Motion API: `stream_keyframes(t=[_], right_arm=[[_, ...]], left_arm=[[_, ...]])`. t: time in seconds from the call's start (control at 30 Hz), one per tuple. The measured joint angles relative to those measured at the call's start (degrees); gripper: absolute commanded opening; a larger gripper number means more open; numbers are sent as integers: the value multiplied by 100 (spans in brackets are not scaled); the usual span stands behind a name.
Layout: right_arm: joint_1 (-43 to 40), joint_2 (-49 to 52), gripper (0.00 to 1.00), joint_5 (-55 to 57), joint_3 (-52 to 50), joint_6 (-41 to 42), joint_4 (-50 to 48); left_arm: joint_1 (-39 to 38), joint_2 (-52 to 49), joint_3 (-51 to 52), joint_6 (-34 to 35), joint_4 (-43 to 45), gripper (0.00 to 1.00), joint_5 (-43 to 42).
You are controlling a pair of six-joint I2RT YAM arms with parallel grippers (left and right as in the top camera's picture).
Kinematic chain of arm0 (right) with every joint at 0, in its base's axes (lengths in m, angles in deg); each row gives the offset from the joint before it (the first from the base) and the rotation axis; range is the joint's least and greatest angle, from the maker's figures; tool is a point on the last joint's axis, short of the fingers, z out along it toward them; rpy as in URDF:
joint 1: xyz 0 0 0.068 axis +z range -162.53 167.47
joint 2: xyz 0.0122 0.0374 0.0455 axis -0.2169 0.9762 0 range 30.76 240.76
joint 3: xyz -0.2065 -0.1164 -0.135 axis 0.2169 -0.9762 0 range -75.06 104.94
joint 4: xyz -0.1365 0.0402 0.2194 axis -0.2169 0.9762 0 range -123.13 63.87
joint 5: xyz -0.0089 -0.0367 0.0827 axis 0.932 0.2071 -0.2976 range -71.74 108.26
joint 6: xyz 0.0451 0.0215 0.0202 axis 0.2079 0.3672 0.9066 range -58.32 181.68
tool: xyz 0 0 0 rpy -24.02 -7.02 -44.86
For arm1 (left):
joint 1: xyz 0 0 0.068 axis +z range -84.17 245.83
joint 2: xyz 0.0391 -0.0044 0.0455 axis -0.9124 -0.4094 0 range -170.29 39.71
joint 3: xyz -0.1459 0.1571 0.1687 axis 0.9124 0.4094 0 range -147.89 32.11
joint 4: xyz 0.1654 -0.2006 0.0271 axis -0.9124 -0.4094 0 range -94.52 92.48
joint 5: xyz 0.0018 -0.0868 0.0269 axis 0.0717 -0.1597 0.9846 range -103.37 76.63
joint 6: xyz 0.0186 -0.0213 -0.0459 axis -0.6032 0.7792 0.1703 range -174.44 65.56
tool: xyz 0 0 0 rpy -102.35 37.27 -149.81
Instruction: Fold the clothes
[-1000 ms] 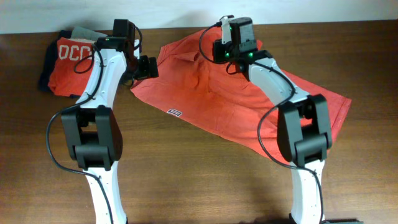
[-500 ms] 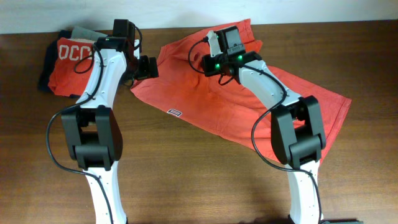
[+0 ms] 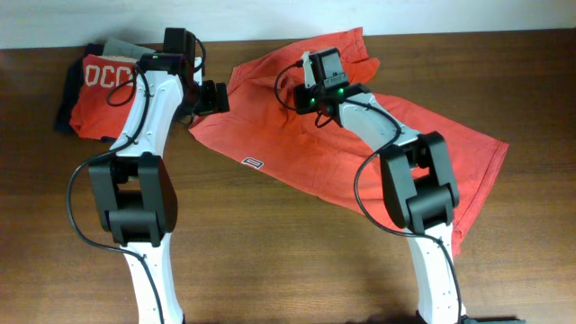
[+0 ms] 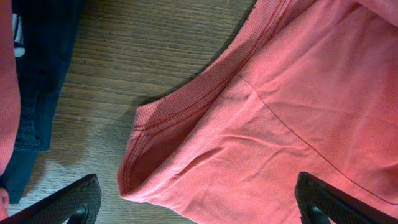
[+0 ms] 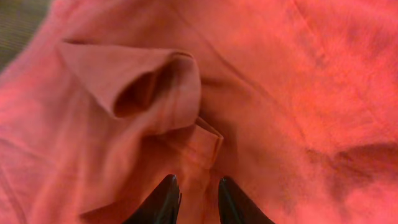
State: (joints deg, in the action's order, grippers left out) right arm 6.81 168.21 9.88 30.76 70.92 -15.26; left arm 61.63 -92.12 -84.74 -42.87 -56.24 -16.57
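T-shirt [image 3: 288, 144]: coral-red, lies crumpled on the table [image 3: 270, 261], running from 12 o'clock down to 4 o'clock in the overhead view.
Hem label [image 3: 253, 163]: small rectangle at the shirt's 8 o'clock edge.
Left gripper [image 4: 198, 202]: hangs over the shirt's 9 o'clock corner, fingers wide, nothing between them; a stitched edge lies folded below.
Right gripper [image 5: 198, 199]: low on the cloth near 12 o'clock, fingers narrow; a raised fold runs in between them, cannot tell if it is clamped.
Pile of clothes [image 3: 90, 85]: red with white letters over dark cloth, at 10 o'clock, apart from the shirt.
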Motion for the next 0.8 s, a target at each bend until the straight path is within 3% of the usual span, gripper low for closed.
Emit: stream_keyframes(t=[0.6, 0.8], right_arm=[[-17, 153, 24, -111, 0, 374, -511], [-22, 153, 29, -155, 0, 514, -498]], left_arm=[[0, 0, 0, 0, 0, 99, 0], [0, 0, 0, 0, 0, 99, 0]])
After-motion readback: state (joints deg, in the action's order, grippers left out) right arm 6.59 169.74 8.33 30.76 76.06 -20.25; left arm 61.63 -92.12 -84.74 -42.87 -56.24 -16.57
